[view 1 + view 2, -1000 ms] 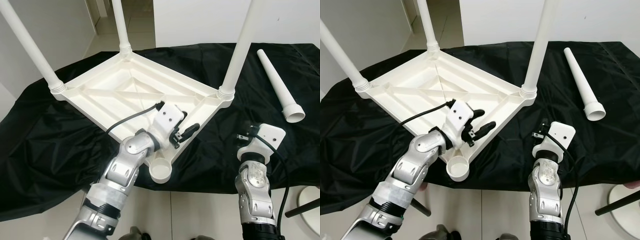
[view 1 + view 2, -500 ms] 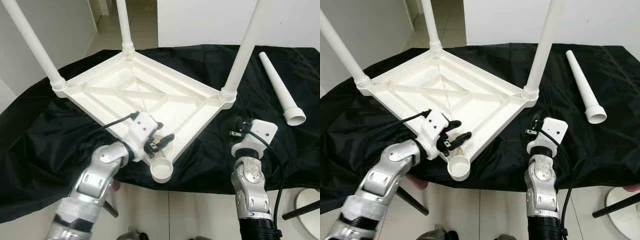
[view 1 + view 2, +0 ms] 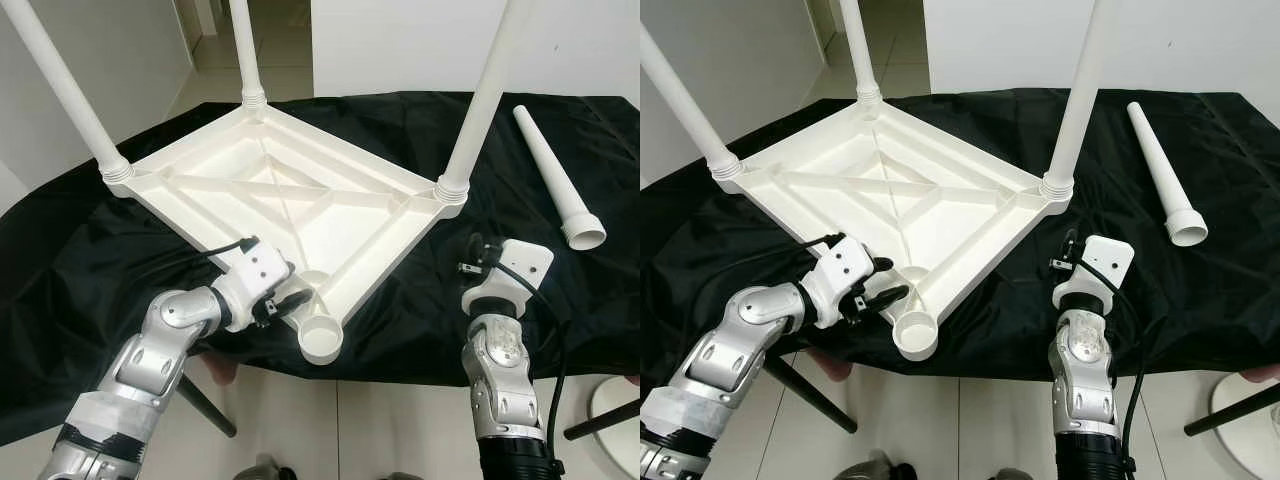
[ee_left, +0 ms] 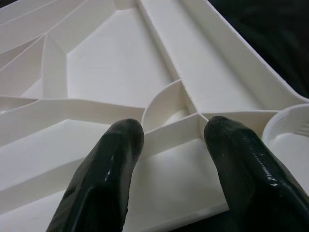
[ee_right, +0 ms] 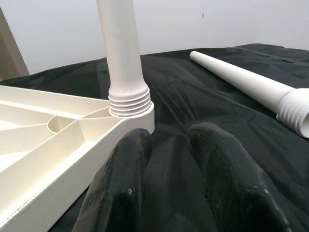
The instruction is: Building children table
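A white children's table top [image 3: 250, 170] lies upside down on a black cloth [image 3: 80, 270]. Three white legs stand screwed into its corners: one at the left [image 3: 60, 85], one at the back [image 3: 245, 50] and one at the right [image 3: 485, 90]. The near corner socket [image 3: 322, 342] holds no leg. A loose leg [image 3: 555, 175] lies on the cloth at the far right. My left gripper [image 3: 285, 300] is open at the top's near edge, just left of the empty socket, its fingers [image 4: 116, 145] over the ribbed underside. My right gripper [image 3: 472, 255] hovers slightly open over the cloth, near the right leg's base [image 5: 128, 99], holding nothing.
The cloth-covered surface ends close in front of me, with tiled floor below. A dark stand leg [image 3: 205, 405] slants under the front edge. A white round base [image 3: 620, 400] sits on the floor at the lower right. White walls stand behind.
My left gripper has drawn back from over the table's inner ribs toward me and leftward, to the near edge. The right arm has hardly moved.
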Tool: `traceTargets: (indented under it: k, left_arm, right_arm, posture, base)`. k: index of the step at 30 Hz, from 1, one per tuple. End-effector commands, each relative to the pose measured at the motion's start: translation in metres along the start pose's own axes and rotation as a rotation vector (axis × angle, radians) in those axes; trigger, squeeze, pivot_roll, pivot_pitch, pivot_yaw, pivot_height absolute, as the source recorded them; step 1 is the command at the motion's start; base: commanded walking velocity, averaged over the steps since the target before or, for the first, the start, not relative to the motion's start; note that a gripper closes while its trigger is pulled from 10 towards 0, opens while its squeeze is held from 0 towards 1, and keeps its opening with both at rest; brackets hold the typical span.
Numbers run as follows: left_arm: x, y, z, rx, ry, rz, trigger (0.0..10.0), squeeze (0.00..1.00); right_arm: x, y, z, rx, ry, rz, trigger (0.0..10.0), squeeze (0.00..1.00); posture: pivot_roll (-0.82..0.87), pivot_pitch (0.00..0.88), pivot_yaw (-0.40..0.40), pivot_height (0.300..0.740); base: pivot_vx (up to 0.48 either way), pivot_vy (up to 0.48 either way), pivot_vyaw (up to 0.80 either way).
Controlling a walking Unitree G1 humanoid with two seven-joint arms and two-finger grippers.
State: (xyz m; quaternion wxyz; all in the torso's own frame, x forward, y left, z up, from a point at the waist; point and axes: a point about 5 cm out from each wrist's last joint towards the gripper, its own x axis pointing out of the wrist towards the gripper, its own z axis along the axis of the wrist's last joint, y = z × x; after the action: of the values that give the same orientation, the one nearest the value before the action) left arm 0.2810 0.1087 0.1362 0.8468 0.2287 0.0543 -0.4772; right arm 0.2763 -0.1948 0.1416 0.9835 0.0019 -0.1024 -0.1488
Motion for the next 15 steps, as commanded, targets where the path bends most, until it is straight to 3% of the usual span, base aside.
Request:
traceTargets:
  k: [1,8,15]
  left_arm:
    - [0.002,0.0,-0.003,0.024,0.032,0.017,10.0,0.0]
    - [0.016,-0.011,-0.005,0.12,0.091,0.04,10.0,0.0]
    - [0.03,-0.013,0.0,0.107,0.087,0.074,10.0,0.0]
  right_arm:
    - [-0.001,0.0,-0.002,0.008,0.004,-0.004,10.0,0.0]
    - [-0.001,-0.001,-0.001,0.006,0.002,-0.008,10.0,0.0]
    - [-0.001,-0.002,0.0,0.002,-0.001,-0.007,10.0,0.0]
  posture:
    - [-0.03,0.004,0.088,0.74]
    - [-0.04,0.003,0.088,0.74]
    - [-0.05,0.004,0.083,0.74]
  base:
    - [0.0,0.0,0.0]
    - [0.0,0.0,0.0]
    - [0.0,0.0,0.0]
